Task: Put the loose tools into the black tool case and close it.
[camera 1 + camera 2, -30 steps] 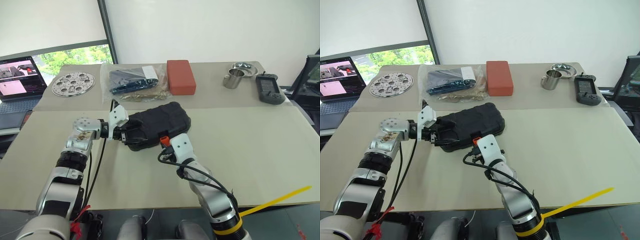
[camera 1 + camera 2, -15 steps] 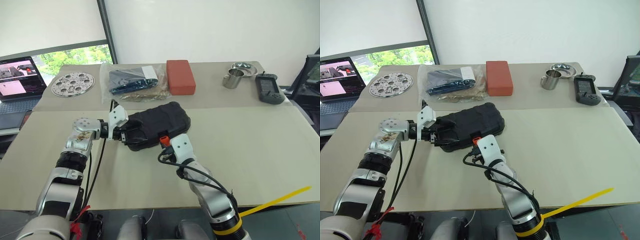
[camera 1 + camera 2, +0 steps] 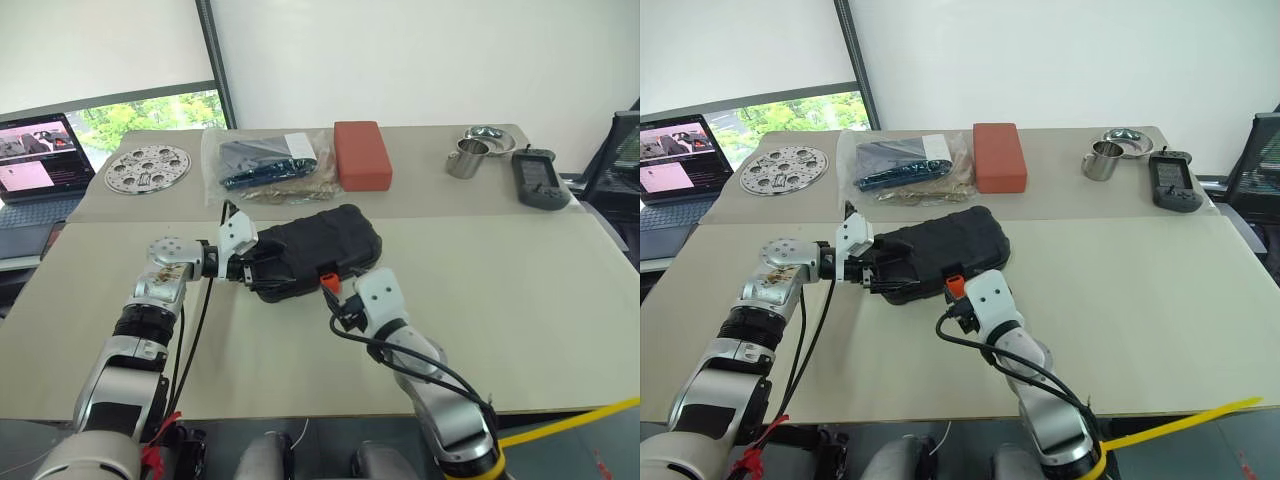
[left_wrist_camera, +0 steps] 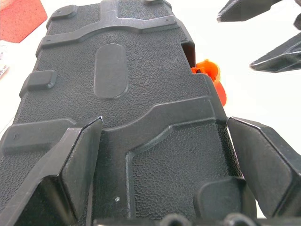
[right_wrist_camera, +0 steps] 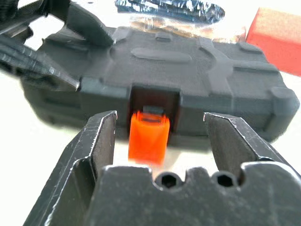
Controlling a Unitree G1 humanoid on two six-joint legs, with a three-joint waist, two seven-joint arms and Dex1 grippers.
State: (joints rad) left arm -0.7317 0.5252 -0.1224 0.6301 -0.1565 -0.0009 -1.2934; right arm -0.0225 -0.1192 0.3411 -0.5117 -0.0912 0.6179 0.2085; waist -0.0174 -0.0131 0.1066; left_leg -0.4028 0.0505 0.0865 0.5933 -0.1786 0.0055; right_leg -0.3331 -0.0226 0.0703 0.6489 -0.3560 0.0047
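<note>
Two steps look done: no tools lie loose, and the case [image 3: 315, 253] lies shut on the tabletop [image 3: 500, 300]. Nearest, the right gripper [image 5: 160, 136] has jaws spread, empty, its orange latch [image 5: 148, 135] just ahead between them. Beyond, the left gripper [image 4: 164, 165] spans the case's end, jaws wide. Only pressing the latch shut seems left.

The black tool case [image 4: 117, 117] is matt, pebble-grained plastic, its latch [image 5: 148, 136] smooth.
</note>
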